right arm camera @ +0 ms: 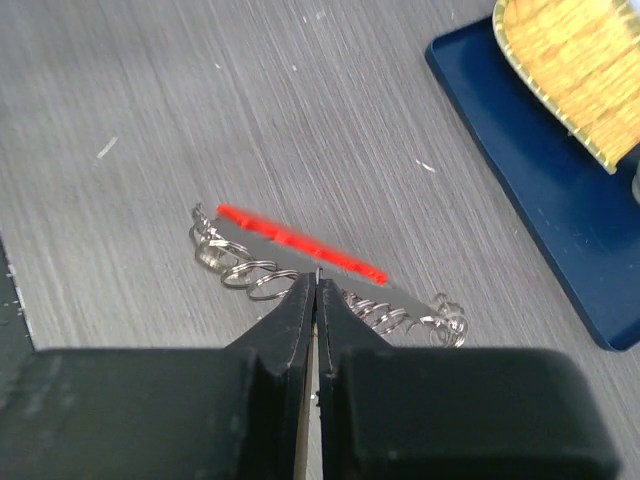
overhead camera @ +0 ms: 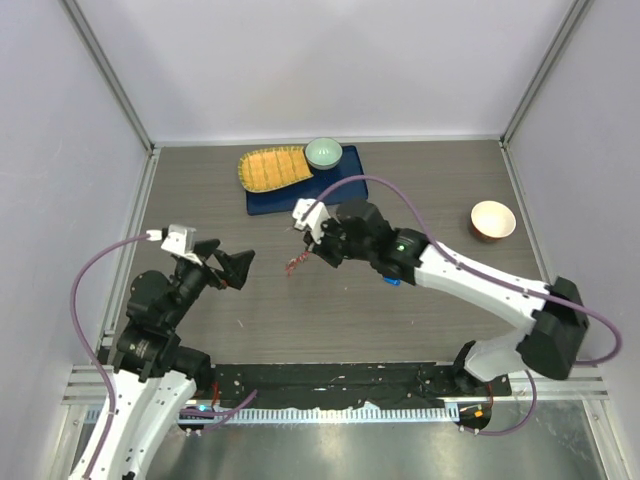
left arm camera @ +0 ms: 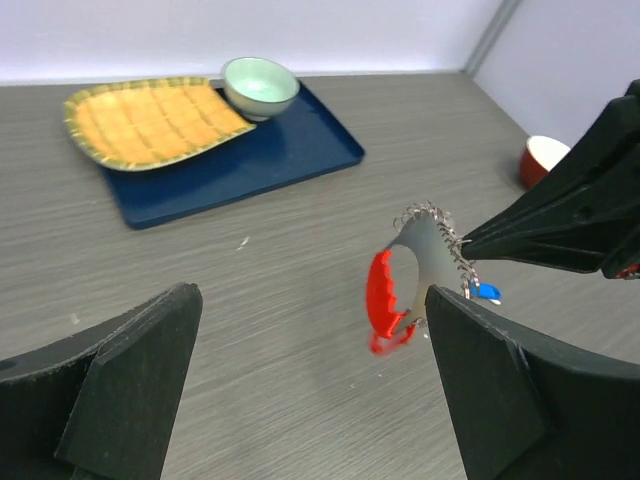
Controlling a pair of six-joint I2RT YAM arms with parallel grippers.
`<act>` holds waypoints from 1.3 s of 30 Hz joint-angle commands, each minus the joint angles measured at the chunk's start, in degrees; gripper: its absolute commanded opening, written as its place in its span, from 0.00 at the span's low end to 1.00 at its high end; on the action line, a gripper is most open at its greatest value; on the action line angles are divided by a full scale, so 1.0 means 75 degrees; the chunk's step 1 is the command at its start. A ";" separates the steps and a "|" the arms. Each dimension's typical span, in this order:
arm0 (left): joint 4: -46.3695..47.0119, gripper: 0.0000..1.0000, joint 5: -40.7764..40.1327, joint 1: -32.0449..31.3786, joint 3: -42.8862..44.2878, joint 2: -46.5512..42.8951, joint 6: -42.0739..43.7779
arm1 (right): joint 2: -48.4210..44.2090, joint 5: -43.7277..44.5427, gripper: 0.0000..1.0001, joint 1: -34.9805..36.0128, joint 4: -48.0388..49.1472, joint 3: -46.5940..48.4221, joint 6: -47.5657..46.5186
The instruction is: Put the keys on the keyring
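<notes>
While in right hand (right arm camera: 316, 283), keyring (right arm camera: 292, 241) crosswise

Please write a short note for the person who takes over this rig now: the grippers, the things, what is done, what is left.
Right gripper: jaws shut on the keyring, held in front of the left gripper.
Left gripper: open, empty.
Blue key: on the table, under the right arm.
Red key: on the keyring.
Done: keyring grasped.
Left: blue key onto the ring.
</notes>
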 commanded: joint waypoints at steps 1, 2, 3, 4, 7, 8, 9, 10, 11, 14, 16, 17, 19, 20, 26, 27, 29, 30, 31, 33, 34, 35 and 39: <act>0.1103 1.00 0.1552 0.0039 0.0446 0.0693 0.0180 | -0.1253 -0.0936 0.01 -0.0028 0.1963 -0.1131 -0.0031; 0.1301 0.98 0.1704 0.0039 0.0516 0.0869 0.0156 | -0.1568 -0.1031 0.01 -0.0028 0.2141 -0.1330 -0.0055; 0.1384 0.98 0.1834 0.0039 0.0551 0.1137 0.0144 | -0.1688 -0.1078 0.01 -0.0028 0.2224 -0.1657 -0.0055; 0.1501 0.97 0.2113 0.0039 0.0575 0.1314 0.0110 | -0.1782 -0.1160 0.01 -0.0028 0.2654 -0.1788 -0.0043; 0.1900 0.94 0.2524 0.0039 0.0645 0.1852 -0.0136 | -0.1818 -0.1254 0.01 -0.0028 0.3044 -0.2140 0.0039; 0.1947 0.94 0.2561 0.0039 0.0680 0.1936 -0.0183 | -0.1771 -0.1266 0.01 -0.0028 0.3127 -0.2199 0.0062; 0.1924 0.94 0.2550 0.0028 0.0692 0.2018 -0.0219 | -0.1585 -0.1266 0.01 -0.0028 0.3220 -0.2304 0.0097; 0.1878 0.94 0.2503 0.0039 0.0681 0.1996 -0.0196 | -0.1467 -0.1243 0.01 -0.0040 0.3407 -0.2363 0.0098; 0.1703 0.95 0.2248 0.0039 0.0657 0.1937 -0.0149 | -0.1350 -0.1243 0.01 -0.0029 0.3501 -0.2410 0.0109; 0.1014 0.97 0.1569 0.0039 0.0634 0.1459 0.0284 | -0.0659 -0.1266 0.01 -0.0028 0.3608 -0.2422 -0.0042; 0.0695 0.98 0.1075 0.0028 0.0541 0.1153 0.0518 | -0.0052 -0.1289 0.01 -0.0017 0.3701 -0.2224 -0.0148; 0.0519 0.99 0.0853 0.0039 0.0378 0.0827 0.0566 | 0.0149 -0.1289 0.01 -0.0028 0.3794 -0.2142 -0.0241; 0.0459 0.99 0.0231 0.0039 0.0189 0.0450 0.0601 | 0.0849 -0.1266 0.01 -0.0028 0.4028 -0.1733 -0.0359; 0.0436 0.99 0.0021 0.0039 0.0014 0.0274 0.0601 | 0.1098 -0.1254 0.01 -0.0040 0.4065 -0.1545 -0.0441; 0.0412 1.00 -0.1223 0.0039 -0.0256 -0.0898 0.0824 | 0.2353 -0.2003 0.01 -0.0028 0.3678 -0.0103 -0.0968; 0.0412 1.00 -0.1247 0.0039 -0.0292 -0.0980 0.0882 | 0.2389 -0.2085 0.01 -0.0040 0.3562 -0.0102 -0.0980; 0.0412 1.00 -0.1189 0.0039 -0.0304 -0.1086 0.0894 | 0.2413 -0.2262 0.01 -0.0040 0.3316 -0.0160 -0.1028; 0.0435 1.00 -0.1131 0.0051 -0.0315 -0.1087 0.0941 | 0.2390 -0.2308 0.01 -0.0029 0.3152 -0.0346 -0.1027; 0.0424 1.00 -0.1084 0.0039 -0.0315 -0.1017 0.0953 | 0.2355 -0.2321 0.01 -0.0052 0.3104 -0.0464 -0.0969; 0.0401 0.99 -0.1013 0.0039 -0.0257 -0.0900 0.0976 | 0.2296 -0.2309 0.01 -0.0029 0.3057 -0.0907 -0.0817; 0.0389 1.00 -0.1013 0.0039 -0.0234 -0.0760 0.1011 | 0.2284 -0.2263 0.01 -0.0040 0.3069 -0.1073 -0.0759; 0.0366 1.00 -0.0758 0.0039 -0.0199 -0.0724 0.1011 | 0.2284 -0.2192 0.01 -0.0040 0.3104 -0.1225 -0.0619; 0.0330 1.00 -0.0486 0.0039 -0.0175 -0.0536 0.1011 | 0.2272 -0.1958 0.01 -0.0040 0.3069 -0.1940 -0.0325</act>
